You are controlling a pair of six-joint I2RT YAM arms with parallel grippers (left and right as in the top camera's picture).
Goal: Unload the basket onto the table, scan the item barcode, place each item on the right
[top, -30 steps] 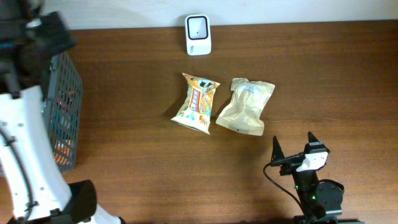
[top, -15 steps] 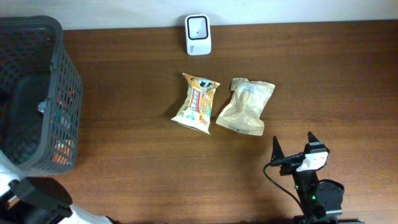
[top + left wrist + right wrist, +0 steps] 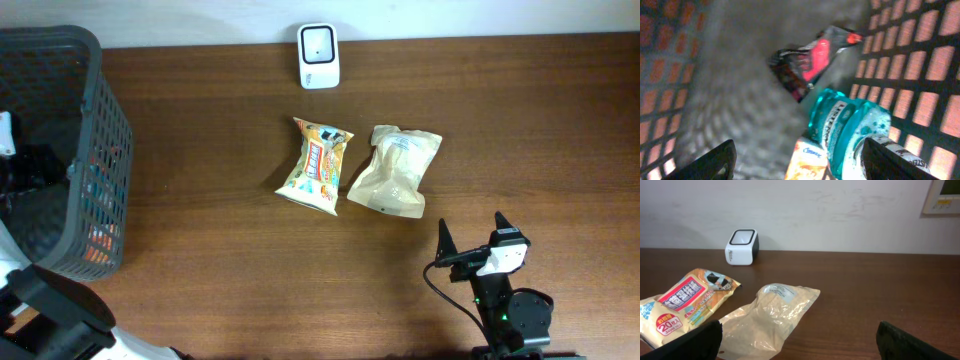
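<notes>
No item is at the scanner [image 3: 319, 56] yet. The left gripper [image 3: 799, 145] is open inside the basket [image 3: 108, 130] at the tabletop's left edge. The right gripper [image 3: 470, 226] sits open and empty.

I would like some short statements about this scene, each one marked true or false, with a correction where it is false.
1. The white scanner stands on the table, apart from both packets. True.
2. The colourful packet lies inside the basket. False: it lies on the table beside the beige packet.
3. The left gripper is inside the basket with its jaws open. True.
4. The right gripper holds the beige packet. False: it is open, empty and apart from it.
5. A teal bottle lies in the basket. True.
</notes>
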